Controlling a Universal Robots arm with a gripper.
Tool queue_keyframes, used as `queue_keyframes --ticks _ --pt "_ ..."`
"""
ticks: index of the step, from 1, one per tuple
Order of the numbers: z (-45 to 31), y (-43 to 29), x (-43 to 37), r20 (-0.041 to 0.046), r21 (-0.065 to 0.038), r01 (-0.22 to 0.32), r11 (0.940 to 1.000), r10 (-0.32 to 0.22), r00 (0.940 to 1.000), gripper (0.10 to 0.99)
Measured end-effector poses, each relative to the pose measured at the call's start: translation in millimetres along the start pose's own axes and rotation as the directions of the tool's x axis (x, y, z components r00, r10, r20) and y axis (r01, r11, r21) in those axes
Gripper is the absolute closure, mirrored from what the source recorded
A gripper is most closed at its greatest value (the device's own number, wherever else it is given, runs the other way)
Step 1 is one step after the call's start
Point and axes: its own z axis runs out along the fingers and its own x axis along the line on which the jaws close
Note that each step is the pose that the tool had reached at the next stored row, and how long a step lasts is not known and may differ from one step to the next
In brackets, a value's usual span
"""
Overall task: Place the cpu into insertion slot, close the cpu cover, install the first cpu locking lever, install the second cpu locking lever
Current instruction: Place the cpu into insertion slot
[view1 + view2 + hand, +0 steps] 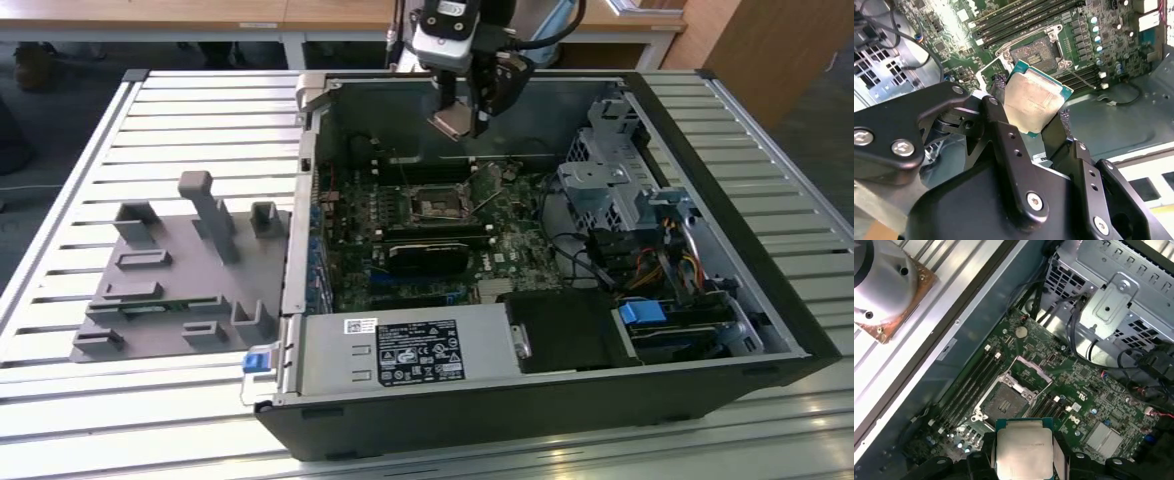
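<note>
Slatted table (80, 130) with open computer case (534, 420): fingers (1004, 140) clamp the cpu (1034, 102) by opposite edges, presumably sparing its underside, hovering near the bare insertion slot (1035, 52).

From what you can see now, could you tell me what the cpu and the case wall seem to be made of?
The cpu: its top looks like dull silver-grey metal, with soft glare, over a green board edge. The case wall: probably matte grey sheet metal, faintly reflective.

The silver-topped cpu (1034, 97) hangs tilted, clear of the empty insertion slot (1035, 51).
</note>
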Motion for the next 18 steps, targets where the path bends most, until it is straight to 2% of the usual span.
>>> queue_keyframes --ticks 5,9,14,18 --pt "1.8 -0.1 0.0 0.0068 -0.002 -0.076 0.9971 0.076 0.9970 0.545" --pt "3.6 -0.3 0.0 0.0123 -0.003 -0.141 0.9900 0.141 0.9900 0.545" --pt "5.8 -0.5 0.0 0.0186 -0.006 -0.215 0.9765 0.215 0.9763 0.545" --pt "7.6 -0.6 0.0 0.0237 -0.009 -0.276 0.9612 0.276 0.9609 0.545"
